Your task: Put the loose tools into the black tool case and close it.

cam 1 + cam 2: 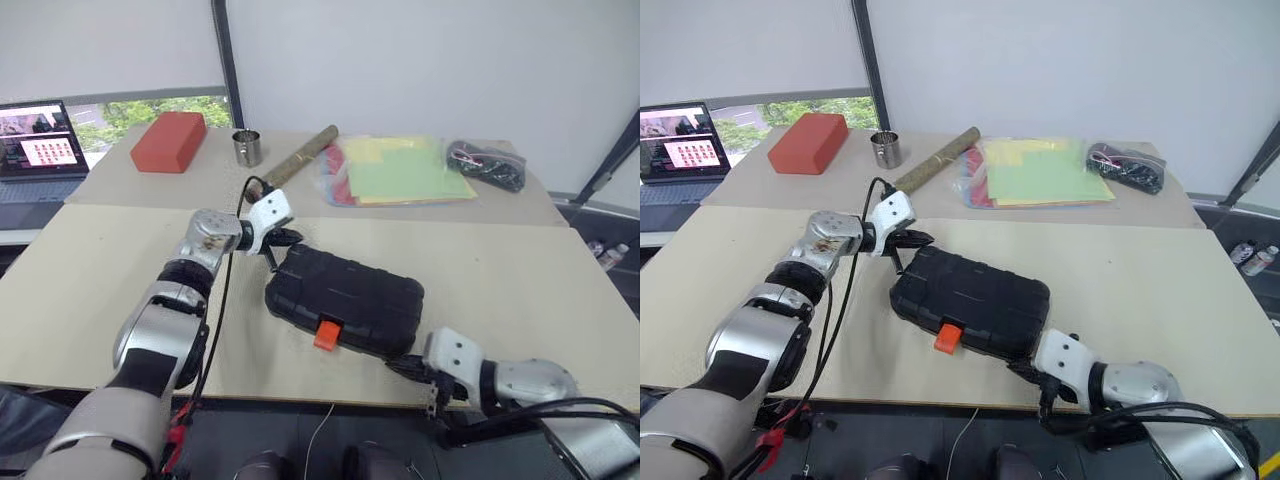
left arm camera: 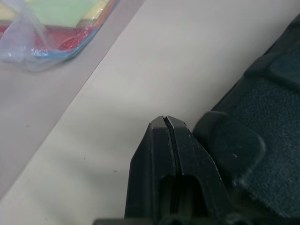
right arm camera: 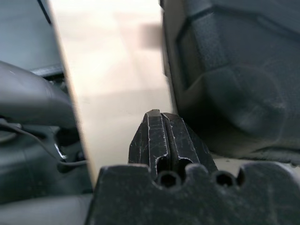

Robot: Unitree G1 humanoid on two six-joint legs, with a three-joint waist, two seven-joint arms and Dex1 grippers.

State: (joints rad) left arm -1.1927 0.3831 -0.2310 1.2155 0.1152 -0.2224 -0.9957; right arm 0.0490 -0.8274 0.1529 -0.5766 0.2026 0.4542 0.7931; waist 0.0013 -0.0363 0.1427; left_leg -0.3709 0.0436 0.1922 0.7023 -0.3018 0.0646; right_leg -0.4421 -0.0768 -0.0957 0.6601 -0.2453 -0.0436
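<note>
The left gripper, its two black fingers pressed together on nothing, sits at the far left corner of the flat black moulded plastic tool case, apparently to steady or nudge it. The right gripper, likewise pinched shut and empty, lies at the table's near edge by the case's near right corner. The case lies between them, lid down, orange latch facing the robot; no loose tools are visible.
</note>
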